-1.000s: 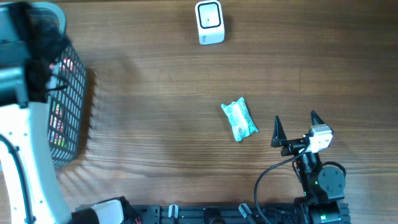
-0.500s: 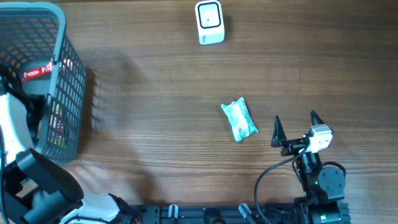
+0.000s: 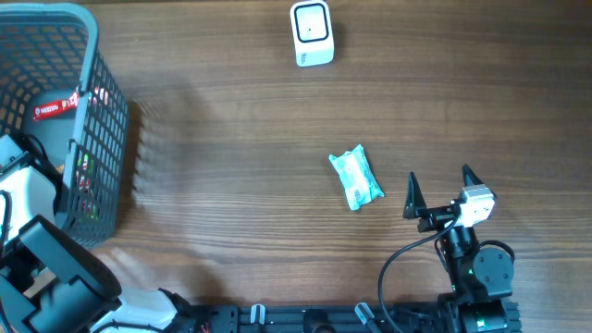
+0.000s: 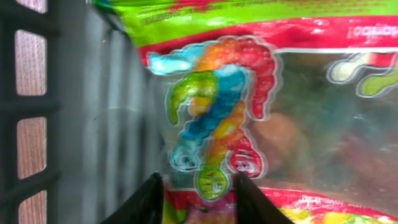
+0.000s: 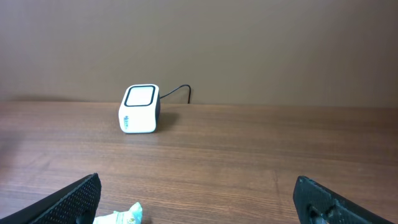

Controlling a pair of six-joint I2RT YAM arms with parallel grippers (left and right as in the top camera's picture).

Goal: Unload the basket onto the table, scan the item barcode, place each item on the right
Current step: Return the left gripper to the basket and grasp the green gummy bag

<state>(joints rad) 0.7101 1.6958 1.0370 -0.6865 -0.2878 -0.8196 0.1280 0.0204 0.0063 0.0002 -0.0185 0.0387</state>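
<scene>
My left gripper [image 4: 198, 178] is down inside the grey mesh basket [image 3: 92, 55], its jaws narrowed and shut on a gummy-worm candy bag [image 4: 217, 112] that fills the left wrist view. From overhead, the white left arm [image 3: 32, 199] and the basket wall hide that gripper. The white barcode scanner [image 3: 312, 33] stands at the far edge of the table, also seen as the scanner [image 5: 139, 109] ahead of the right wrist. My right gripper [image 3: 439, 174] stands open near the front right, holding nothing.
A green-and-white packet [image 3: 356, 178] lies on the wooden table just left of the right gripper; its corner, the packet [image 5: 118, 216], shows by the left finger. More packets lie in the basket, one with a red label [image 3: 54, 109]. The basket wall [image 4: 93, 124] is close beside the left finger.
The left arm has swung down from over the basket top toward the front left, and its jaws have closed from wide open onto the candy bag. The right arm has not moved.
</scene>
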